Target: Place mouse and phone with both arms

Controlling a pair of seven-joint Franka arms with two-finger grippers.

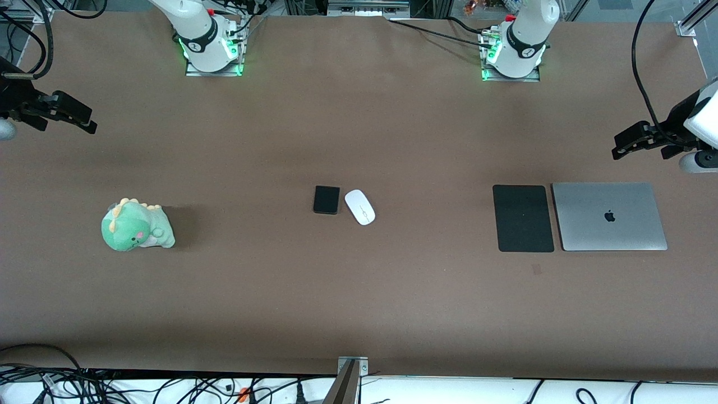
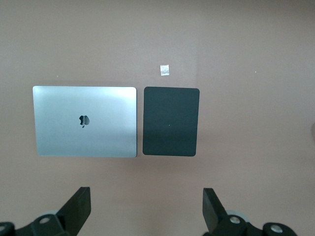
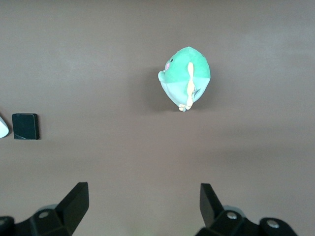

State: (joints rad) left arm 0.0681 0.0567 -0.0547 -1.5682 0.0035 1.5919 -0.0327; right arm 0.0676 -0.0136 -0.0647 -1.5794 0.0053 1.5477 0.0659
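Sitting mid-surface, just apart: small glossy white oval mouse (image 1: 359, 206) beside small flat matte black phone (image 1: 326, 200), phone toward the right arm's end. Mouse looks light, hard and slick; best pinched across its narrow flanks. Phone is stiff and thin with little edge to catch, so grip across the short sides, low. Both lie on the matte brown surface (image 1: 359, 303). Left gripper (image 2: 146, 209) hangs over the surface near the silver laptop (image 2: 84, 121) and black mouse pad (image 2: 171, 121), right gripper (image 3: 143, 206) near the green plush dinosaur (image 3: 186, 76); both wait, fingers wide apart, empty.
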